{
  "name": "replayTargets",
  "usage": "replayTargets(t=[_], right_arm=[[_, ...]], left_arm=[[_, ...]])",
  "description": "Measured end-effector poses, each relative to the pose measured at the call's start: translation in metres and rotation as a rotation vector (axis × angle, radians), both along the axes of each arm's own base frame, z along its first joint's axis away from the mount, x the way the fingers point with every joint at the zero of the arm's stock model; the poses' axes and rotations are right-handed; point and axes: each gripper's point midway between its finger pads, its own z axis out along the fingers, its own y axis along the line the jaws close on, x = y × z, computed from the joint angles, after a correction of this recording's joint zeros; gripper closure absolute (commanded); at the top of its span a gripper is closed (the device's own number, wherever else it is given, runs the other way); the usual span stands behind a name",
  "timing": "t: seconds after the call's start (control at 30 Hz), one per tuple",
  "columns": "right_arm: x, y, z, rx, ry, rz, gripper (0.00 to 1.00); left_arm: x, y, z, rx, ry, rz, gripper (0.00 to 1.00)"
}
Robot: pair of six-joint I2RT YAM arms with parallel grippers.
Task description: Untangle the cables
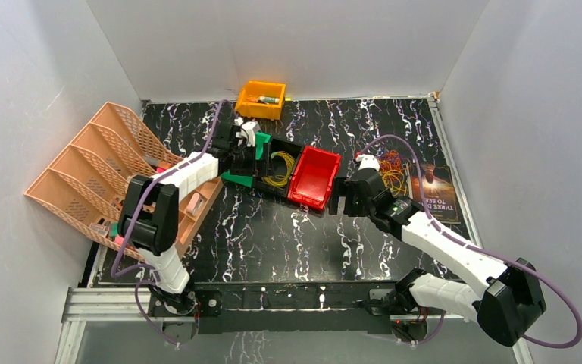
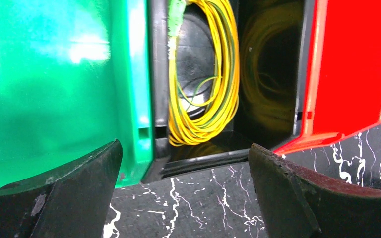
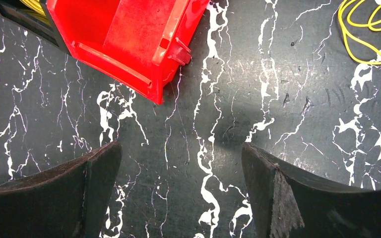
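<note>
A tangled bunch of yellow, orange and purple cables (image 1: 392,171) lies on the table at the right; a few yellow loops (image 3: 362,34) show in the right wrist view. A separate yellow cable coil (image 1: 280,168) lies in a black bin (image 1: 271,184), also seen in the left wrist view (image 2: 218,74). My left gripper (image 1: 244,168) is open and empty (image 2: 185,154), low at the green bin (image 2: 54,74) and the black bin's rim. My right gripper (image 1: 339,196) is open and empty (image 3: 181,148) above bare table, just right of the red bin (image 3: 124,29).
Green (image 1: 236,180), black and red (image 1: 314,178) bins stand in a row mid-table. An orange bin (image 1: 261,98) sits at the back wall. A pink file organiser (image 1: 91,174) fills the left side. A book (image 1: 436,193) lies right of the tangle.
</note>
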Motion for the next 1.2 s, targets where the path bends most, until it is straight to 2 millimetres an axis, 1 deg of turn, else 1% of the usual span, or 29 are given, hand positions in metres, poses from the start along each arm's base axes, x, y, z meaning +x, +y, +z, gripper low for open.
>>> replayTargets(t=[0.1, 0.37, 0.47, 0.57, 0.63, 0.73, 0.8, 0.9, 1.0, 1.07, 1.2], right_arm=[[0.000, 0.000, -0.003, -0.005, 0.008, 0.001, 0.02], [0.001, 0.001, -0.006, -0.011, 0.015, 0.001, 0.02], [0.002, 0.000, -0.006, -0.014, 0.011, -0.005, 0.02], [0.004, -0.004, -0.004, -0.024, -0.002, -0.024, 0.02], [0.007, -0.008, -0.003, -0.032, -0.013, -0.042, 0.02], [0.013, -0.017, -0.003, -0.043, -0.016, -0.073, 0.02], [0.020, -0.024, -0.001, -0.052, -0.016, -0.098, 0.02], [0.033, -0.029, 0.007, -0.056, -0.026, -0.120, 0.02], [0.040, -0.030, 0.013, -0.056, -0.037, -0.116, 0.02], [0.041, -0.029, 0.013, -0.057, -0.036, -0.106, 0.02], [0.041, -0.027, 0.008, -0.060, -0.018, -0.088, 0.02]], left_arm=[[-0.008, -0.008, 0.002, 0.004, -0.008, -0.016, 0.02], [-0.037, -0.040, -0.009, 0.015, 0.020, -0.093, 0.02], [-0.043, -0.048, -0.010, 0.016, 0.024, -0.106, 0.02], [-0.047, -0.051, -0.012, 0.015, 0.022, -0.105, 0.02], [-0.050, -0.050, -0.013, 0.012, 0.017, -0.100, 0.02], [-0.061, -0.045, -0.015, 0.010, 0.024, -0.092, 0.02], [-0.071, -0.039, -0.016, 0.013, 0.030, -0.084, 0.02], [-0.087, -0.028, -0.021, 0.021, 0.048, -0.070, 0.02], [-0.102, -0.018, -0.024, 0.034, 0.062, -0.053, 0.02], [-0.110, -0.012, -0.022, 0.042, 0.064, -0.037, 0.02], [-0.114, -0.001, -0.015, 0.065, 0.046, 0.015, 0.02]])
